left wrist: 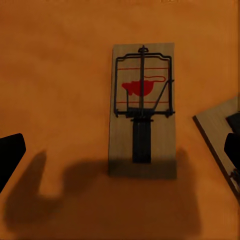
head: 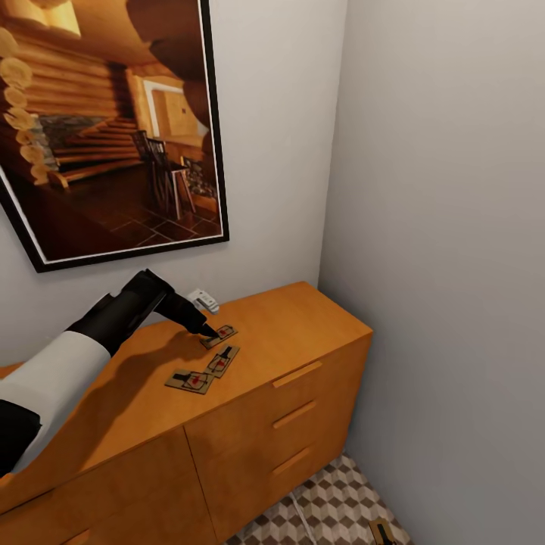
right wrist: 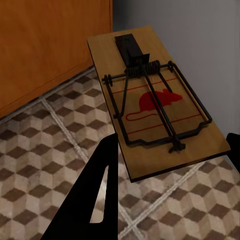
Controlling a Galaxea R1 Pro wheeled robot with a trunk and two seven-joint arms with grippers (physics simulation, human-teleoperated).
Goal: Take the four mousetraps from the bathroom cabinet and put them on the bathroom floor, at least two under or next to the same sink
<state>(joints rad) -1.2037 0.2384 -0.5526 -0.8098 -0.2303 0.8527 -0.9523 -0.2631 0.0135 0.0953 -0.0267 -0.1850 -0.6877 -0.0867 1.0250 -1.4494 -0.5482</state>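
Count, head view: three mousetraps on the cabinet top, in a loose row, at and. A fourth mousetrap sits low over the tiled floor; the right wrist view has the same one close up. Total four. Left wrist view: one whole trap, plus the edge of a second. One cabinet; three slot handles visible on its right column. One framed picture on the wall. One small white part of the robot's left wrist over the cabinet top.
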